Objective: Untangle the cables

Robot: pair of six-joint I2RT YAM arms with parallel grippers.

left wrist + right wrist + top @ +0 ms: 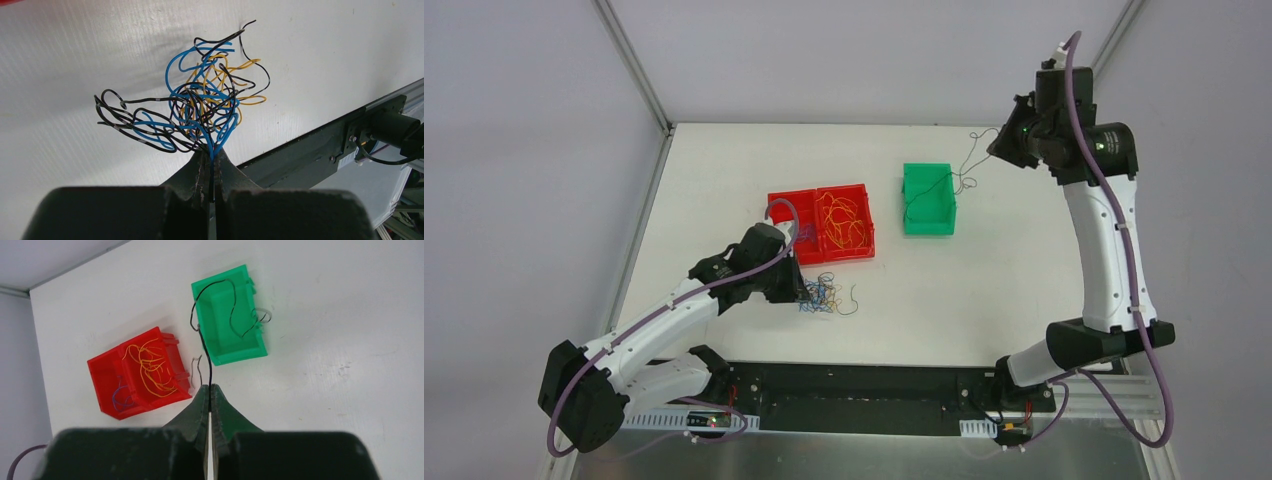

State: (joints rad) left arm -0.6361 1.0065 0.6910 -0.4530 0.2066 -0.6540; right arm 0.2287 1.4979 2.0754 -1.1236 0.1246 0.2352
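Observation:
A loose tangle of blue, black and orange-yellow cables (824,297) lies on the white table in front of the red bin. My left gripper (802,288) is shut on blue strands of that tangle (200,107), which fans out from the fingertips (212,152). My right gripper (996,148) is raised at the back right, shut on a single black cable (209,365). That black cable (959,170) hangs down and curls over the green bin (927,200), also seen in the right wrist view (227,347).
A red two-compartment bin (822,222) holds orange-yellow wires in its right half and blue-purple wires in its left half (120,392). The dark rail (864,395) runs along the table's near edge. Grey walls stand close on both sides.

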